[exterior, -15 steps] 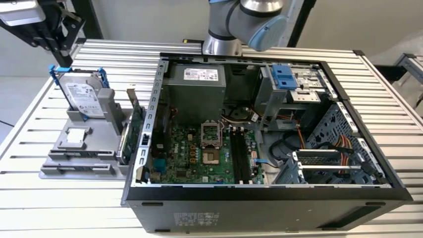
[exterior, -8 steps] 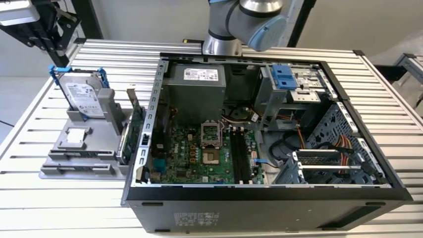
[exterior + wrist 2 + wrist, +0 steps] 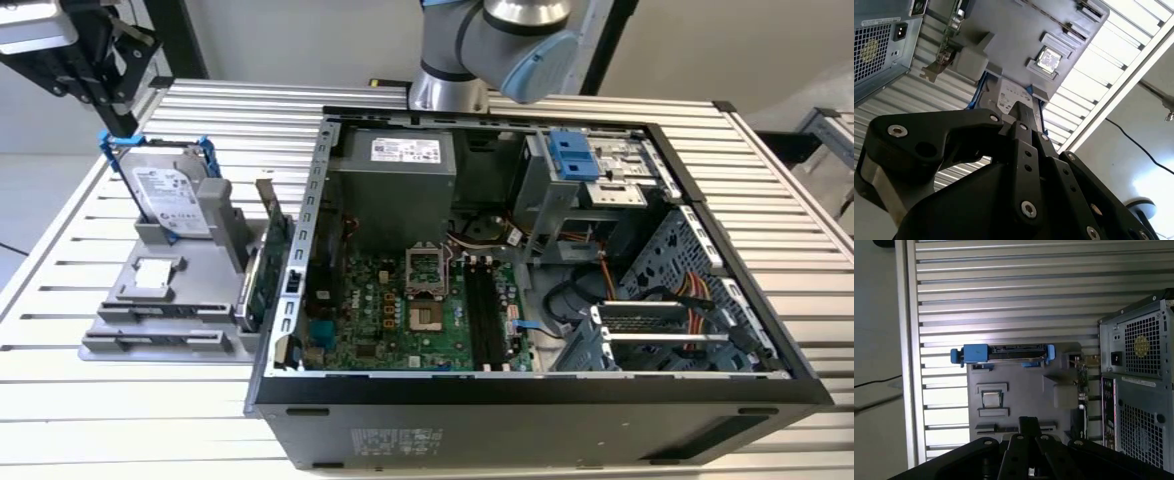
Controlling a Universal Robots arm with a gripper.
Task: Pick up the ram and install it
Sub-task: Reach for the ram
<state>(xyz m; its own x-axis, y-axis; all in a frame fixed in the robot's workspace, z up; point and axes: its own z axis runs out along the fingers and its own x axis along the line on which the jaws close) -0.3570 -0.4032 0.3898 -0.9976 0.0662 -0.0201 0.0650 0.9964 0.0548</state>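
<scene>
My gripper is shut, its fingertips pressed together with nothing showing between them. In the first wrist view the gripper hovers over the grey parts holder, by the hard drive. The ram is hidden; I cannot tell it apart from the holder's narrow slots. That same holder stands at the exterior view's left, beside the open computer case. Long dark memory slots run along the green motherboard inside the case.
On the holder stand a silver hard drive in a blue frame, a small square chip and a green expansion card close to the case wall. Everything rests on a slatted metal table. The arm's base and shoulder rise behind the case.
</scene>
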